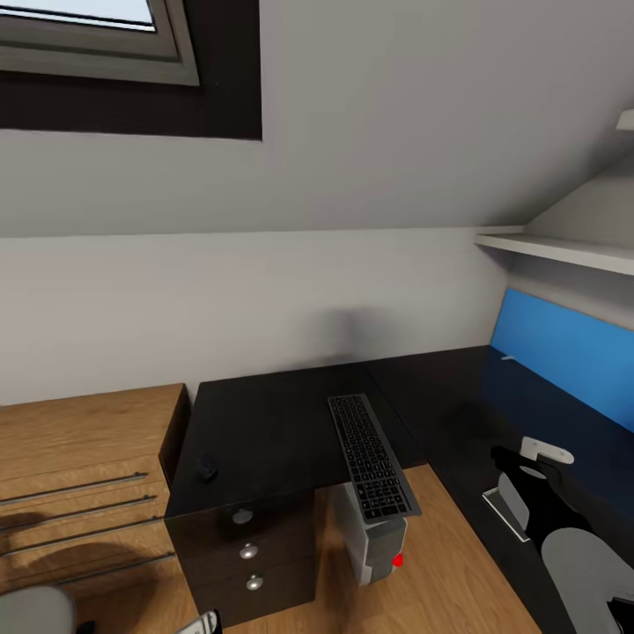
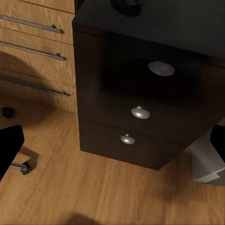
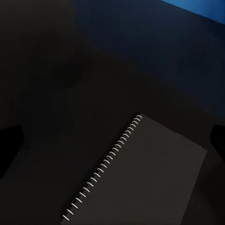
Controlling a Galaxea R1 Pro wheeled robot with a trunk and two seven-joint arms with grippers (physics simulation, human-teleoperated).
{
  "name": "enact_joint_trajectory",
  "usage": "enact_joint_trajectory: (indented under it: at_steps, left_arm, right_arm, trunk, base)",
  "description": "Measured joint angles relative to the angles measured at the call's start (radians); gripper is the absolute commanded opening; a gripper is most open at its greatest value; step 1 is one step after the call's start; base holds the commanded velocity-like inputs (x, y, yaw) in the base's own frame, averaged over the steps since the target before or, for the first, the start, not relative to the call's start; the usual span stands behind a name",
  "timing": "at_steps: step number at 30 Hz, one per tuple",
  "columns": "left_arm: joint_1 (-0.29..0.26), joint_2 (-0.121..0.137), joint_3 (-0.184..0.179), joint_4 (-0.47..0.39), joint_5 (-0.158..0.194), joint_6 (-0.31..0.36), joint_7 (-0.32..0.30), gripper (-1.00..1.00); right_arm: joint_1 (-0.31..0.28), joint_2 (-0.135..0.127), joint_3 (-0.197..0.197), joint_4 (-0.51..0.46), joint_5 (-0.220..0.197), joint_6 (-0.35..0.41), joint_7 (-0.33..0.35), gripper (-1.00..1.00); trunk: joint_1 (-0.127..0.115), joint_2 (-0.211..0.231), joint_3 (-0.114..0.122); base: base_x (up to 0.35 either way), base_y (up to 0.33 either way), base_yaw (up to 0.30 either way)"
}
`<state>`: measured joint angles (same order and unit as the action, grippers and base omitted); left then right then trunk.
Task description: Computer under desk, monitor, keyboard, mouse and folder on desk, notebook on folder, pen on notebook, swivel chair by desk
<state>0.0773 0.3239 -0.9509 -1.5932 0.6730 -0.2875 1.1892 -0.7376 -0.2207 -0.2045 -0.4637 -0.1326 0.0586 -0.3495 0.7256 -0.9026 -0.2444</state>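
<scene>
A grey keyboard (image 1: 370, 453) lies lengthwise on the black desk (image 1: 264, 423), its near end overhanging the desk edge above the grey computer tower (image 1: 374, 537) on the floor. The small black mouse (image 1: 207, 468) sits near the desk's left front corner. On the right wing of the desk lies a dark spiral notebook (image 3: 140, 178), partly covered by my right arm (image 1: 563, 537) in the head view. My right gripper (image 3: 112, 140) hovers open above the notebook. Low in front of the desk's drawer unit (image 2: 140, 112), my left gripper (image 2: 112, 150) is open and empty.
A wooden dresser (image 1: 79, 475) with long bar handles stands left of the desk. A blue panel (image 1: 563, 348) and a white shelf (image 1: 555, 251) line the right wall. A caster wheel (image 2: 21, 166) rests on the wood floor beside my left gripper.
</scene>
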Motion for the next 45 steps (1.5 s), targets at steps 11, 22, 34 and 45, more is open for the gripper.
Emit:
enact_joint_trajectory:
  at_steps: [11, 22, 34, 45]
  left_arm:
    - [0.000, 0.001, -0.001, 0.002, 0.000, -0.004, 0.001, 1.00]
    - [0.000, 0.002, -0.001, 0.009, 0.000, -0.006, 0.004, 1.00]
    - [0.000, 0.002, -0.001, 0.017, 0.000, -0.006, 0.004, 1.00]
    - [0.000, 0.001, -0.002, 0.018, 0.001, -0.006, 0.004, 1.00]
  right_arm:
    - [0.000, -0.001, -0.002, 0.005, 0.001, -0.001, -0.002, 1.00]
    - [-0.004, -0.029, -0.016, 0.012, -0.006, 0.006, -0.041, 1.00]
    - [-0.013, -0.039, -0.022, 0.012, -0.015, 0.055, -0.048, 1.00]
    - [-0.014, -0.040, -0.022, 0.010, -0.016, 0.065, -0.049, 1.00]
  trunk:
    - [0.042, -0.077, -0.035]
    - [0.084, -0.154, -0.069]
    - [0.130, -0.238, -0.107]
    - [0.173, -0.315, -0.141]
  base:
    - [0.000, 0.000, 0.000]
    - [0.000, 0.000, 0.000]
    - [0.000, 0.000, 0.000]
    - [0.000, 0.000, 0.000]
